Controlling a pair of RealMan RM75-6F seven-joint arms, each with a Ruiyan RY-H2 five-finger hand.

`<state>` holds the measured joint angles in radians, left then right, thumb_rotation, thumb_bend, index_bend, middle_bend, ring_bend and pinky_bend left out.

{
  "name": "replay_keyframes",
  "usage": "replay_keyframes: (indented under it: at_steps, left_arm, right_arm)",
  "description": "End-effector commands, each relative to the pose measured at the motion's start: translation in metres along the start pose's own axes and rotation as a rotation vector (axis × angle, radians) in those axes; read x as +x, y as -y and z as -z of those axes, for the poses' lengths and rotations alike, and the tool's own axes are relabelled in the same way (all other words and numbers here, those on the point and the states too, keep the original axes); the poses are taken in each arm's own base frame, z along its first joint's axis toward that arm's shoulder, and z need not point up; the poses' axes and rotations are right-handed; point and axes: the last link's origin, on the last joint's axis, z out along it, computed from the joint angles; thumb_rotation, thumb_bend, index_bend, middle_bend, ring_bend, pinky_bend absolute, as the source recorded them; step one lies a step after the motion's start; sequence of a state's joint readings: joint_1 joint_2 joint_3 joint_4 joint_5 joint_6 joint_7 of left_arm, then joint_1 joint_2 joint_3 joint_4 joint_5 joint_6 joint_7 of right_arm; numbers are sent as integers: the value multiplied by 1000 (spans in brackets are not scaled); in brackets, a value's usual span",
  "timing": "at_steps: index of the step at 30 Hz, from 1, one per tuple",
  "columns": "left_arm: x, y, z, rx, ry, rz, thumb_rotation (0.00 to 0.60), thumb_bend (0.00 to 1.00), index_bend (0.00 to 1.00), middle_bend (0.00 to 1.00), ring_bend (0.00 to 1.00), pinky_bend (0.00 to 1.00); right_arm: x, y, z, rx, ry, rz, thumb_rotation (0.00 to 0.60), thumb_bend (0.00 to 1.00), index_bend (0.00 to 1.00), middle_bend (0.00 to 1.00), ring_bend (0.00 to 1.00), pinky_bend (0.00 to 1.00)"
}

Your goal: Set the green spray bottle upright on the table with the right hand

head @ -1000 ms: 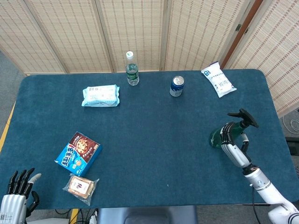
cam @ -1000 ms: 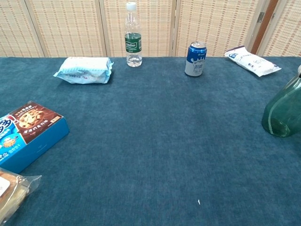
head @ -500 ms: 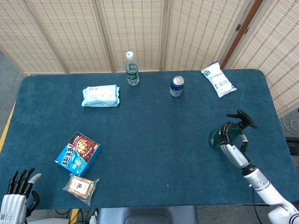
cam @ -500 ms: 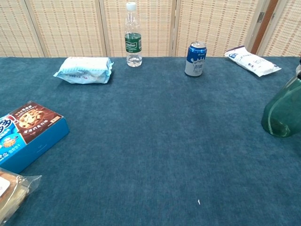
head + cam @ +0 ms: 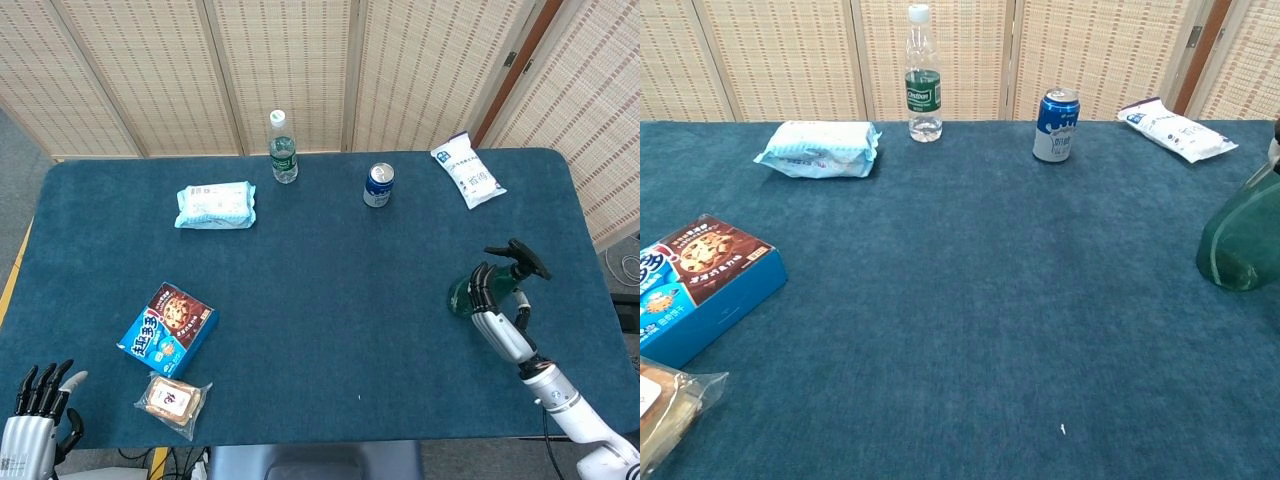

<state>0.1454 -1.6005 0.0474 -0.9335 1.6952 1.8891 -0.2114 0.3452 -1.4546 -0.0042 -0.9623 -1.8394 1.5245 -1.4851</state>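
Near edge, head view: left robot hand [image 5: 35, 420] sits off the front-left corner of the table [image 5: 330, 330], fingers apart, holding nothing. Count: one.

Snack packet [image 5: 172, 399], one, clear wrap, near the front-left edge. Just behind it, one blue biscuit box [image 5: 167, 329], lying flat.

Right side, mid-depth: right robot hand [image 5: 492, 292] has its fingers wrapped on the green spray bottle [image 5: 1240, 243]. Count: one bottle. Its base is at the table surface in the chest view and the body rises from it, close to upright; black trigger head points away to the right in the head view. Whether the base sits fully flat I cannot tell, as the chest view cuts off the bottle's right side.

Handling, judged: translucent plastic, fairly stiff, likely light. Fill level not readable, so weight uncertain. Smooth rounded wall, so probably slippery. Narrow top with heavy trigger head makes it prone to tip. Best hold is the body just below the shoulder, as now; avoid the trigger.

Far row, one each: tissue pack [image 5: 215, 206], water bottle [image 5: 283, 148] upright, blue can [image 5: 378, 185] upright, white pouch [image 5: 467, 170] lying flat.
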Motion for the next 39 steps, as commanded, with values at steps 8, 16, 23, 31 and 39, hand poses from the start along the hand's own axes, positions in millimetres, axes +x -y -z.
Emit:
replay_keyframes:
  at_steps: [8, 16, 23, 31, 39]
  left_arm:
    - [0, -1, 0, -2, 0, -3, 600, 737, 216, 143, 106, 0]
    - [0, 0, 2, 0, -1, 1, 600, 738, 216, 143, 106, 0]
    - [1, 1, 5, 3, -7, 5, 600, 738, 215, 143, 106, 0]
    - [3, 2, 5, 6, -16, 14, 600, 737, 216, 143, 106, 0]
    - [4, -3, 0, -9, -26, 19, 600, 738, 216, 143, 107, 0]
  right_arm:
    - [1, -8, 2, -7, 1, -1, 600, 192, 277, 284, 216, 261]
    - [8, -6, -2, 2, -14, -9, 600, 188, 217, 260, 195, 259]
    - [16, -8, -9, -4, -35, -9, 600, 185, 199, 243, 185, 249]
    - [22, -13, -11, -5, -45, -3, 600, 183, 181, 232, 173, 216]
    - [29, -20, -1, 4, -52, 10, 600, 184, 181, 227, 170, 211]
